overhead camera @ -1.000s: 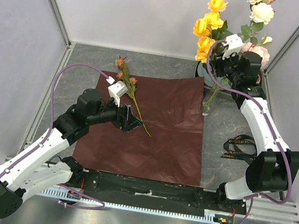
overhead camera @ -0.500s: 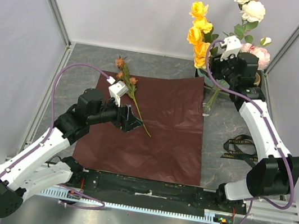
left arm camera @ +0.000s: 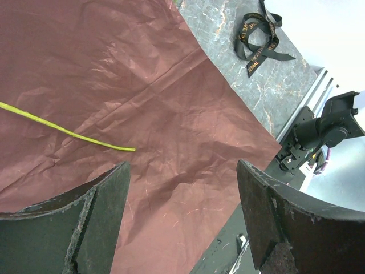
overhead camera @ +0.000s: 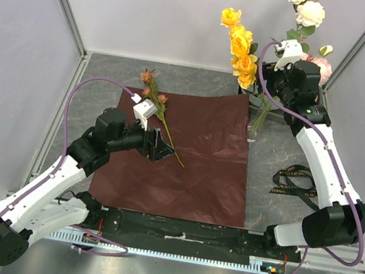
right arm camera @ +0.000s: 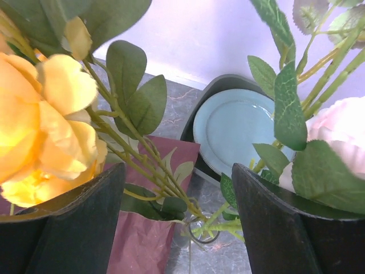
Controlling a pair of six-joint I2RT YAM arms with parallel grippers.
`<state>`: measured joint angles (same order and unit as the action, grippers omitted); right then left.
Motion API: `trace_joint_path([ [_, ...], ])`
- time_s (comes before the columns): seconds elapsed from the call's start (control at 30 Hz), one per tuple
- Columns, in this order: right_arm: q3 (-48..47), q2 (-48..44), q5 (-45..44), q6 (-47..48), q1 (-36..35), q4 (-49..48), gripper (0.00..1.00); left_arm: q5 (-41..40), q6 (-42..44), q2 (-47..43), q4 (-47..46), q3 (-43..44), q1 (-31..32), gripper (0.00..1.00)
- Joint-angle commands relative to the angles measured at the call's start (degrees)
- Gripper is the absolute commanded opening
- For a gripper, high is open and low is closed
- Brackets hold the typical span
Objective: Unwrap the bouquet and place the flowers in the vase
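Note:
The clear glass vase [overhead camera: 254, 125] stands just off the paper's far right corner, and its mouth [right arm camera: 200, 229] shows from above. Yellow roses [overhead camera: 241, 46] and white and pink roses [overhead camera: 308, 12] stand in it with their stems in the neck. My right gripper [right arm camera: 177, 171] hangs above the vase, open, with stems passing loosely between its fingers. A stem with rust-orange flowers [overhead camera: 158, 104] lies on the spread maroon wrapping paper [overhead camera: 192, 166]. My left gripper [overhead camera: 160, 149] hovers open over the paper beside that stem's yellow-green end [left arm camera: 74, 132], holding nothing.
The black ribbon [overhead camera: 293, 182] with gold lettering lies on the grey table right of the paper. A light blue plate [right arm camera: 239, 127] on a dark holder stands behind the vase. Grey enclosure walls stand close around the table.
My right gripper has opened and let go of the yellow roses, which have tipped to the left in the vase. The right wrist has drawn back a little. The left arm has not moved.

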<state>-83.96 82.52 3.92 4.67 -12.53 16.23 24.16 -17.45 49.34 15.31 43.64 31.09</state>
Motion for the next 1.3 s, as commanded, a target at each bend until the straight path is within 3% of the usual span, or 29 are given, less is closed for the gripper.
trace_joint_path([
  [0.0,-4.36,-2.72,-1.64,-2.91,-1.09,3.01,0.83,1.15,1.37,0.14,-1.42,0.31,-0.42,0.82],
  [0.3,-5.95,-5.26,-5.5,-7.74,-1.35,11.27,0.88,0.62,1.02,0.23,-1.25,0.39,-0.51,0.82],
  [0.57,-0.51,-12.81,-4.1,-13.45,-2.23,14.35,0.92,-0.61,0.14,0.93,-1.07,0.4,-0.95,0.82],
  [0.73,8.62,-20.27,-0.24,-18.1,-3.28,14.97,0.95,-8.83,-5.56,1.81,0.15,0.48,-1.21,0.82],
  [0.87,19.33,-25.64,3.19,-20.31,-4.78,14.89,0.98,-17.74,-16.61,3.13,2.79,0.57,-3.05,0.84],
  [1.13,37.45,-33.3,11.8,-27.95,-7.33,8.22,0.98,-19.24,-30.26,4.97,-8.79,-7.42,-7.8,0.84],
  [1.27,43.43,-36.11,13.65,-31.12,-7.33,6.19,0.98,-19.59,-34.65,10.57,-14.69,-9.27,-9.81,0.8],
])
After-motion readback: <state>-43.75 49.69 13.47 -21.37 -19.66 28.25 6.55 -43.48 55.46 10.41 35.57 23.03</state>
